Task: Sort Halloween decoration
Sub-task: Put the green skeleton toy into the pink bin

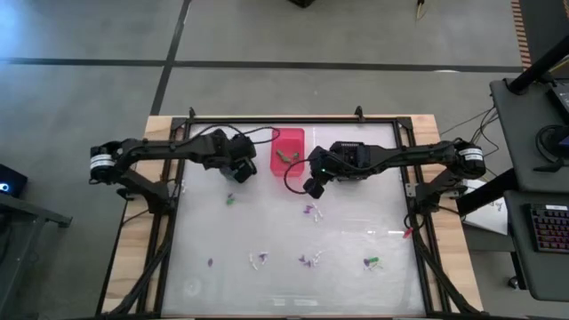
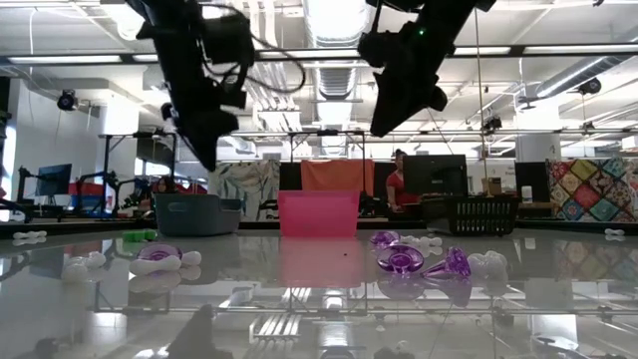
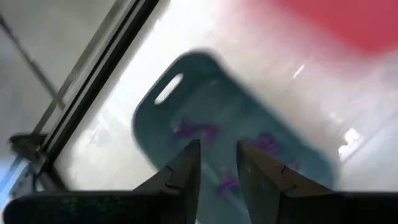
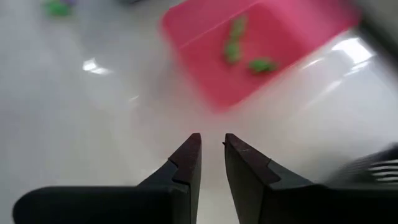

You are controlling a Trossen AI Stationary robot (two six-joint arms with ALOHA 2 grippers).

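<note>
Small Halloween decorations in purple, green and white lie scattered on the clear tabletop, among them a purple-and-white group (image 1: pixel 311 212) and a green one (image 1: pixel 372 262). My left gripper (image 3: pixel 217 149) hangs open above the blue-grey bin (image 3: pixel 186 93). Purple trinkets (image 3: pixel 193 129) lie on that bin's floor, and one shows through the gap between the fingers. My right gripper (image 4: pixel 211 140) hovers over bare table just near of the pink bin (image 4: pixel 249 56), its fingers a narrow gap apart with nothing between them. Green trinkets (image 4: pixel 233 46) rest in the pink bin.
Three bins stand in a row at the table's far side: blue-grey (image 2: pixel 196 214), pink (image 2: pixel 319 212) and a black basket (image 2: pixel 469 214). A black frame rail (image 1: pixel 293 118) rims the table. Loose trinkets (image 2: pixel 404 261) occupy the near half, with bare patches of table between them.
</note>
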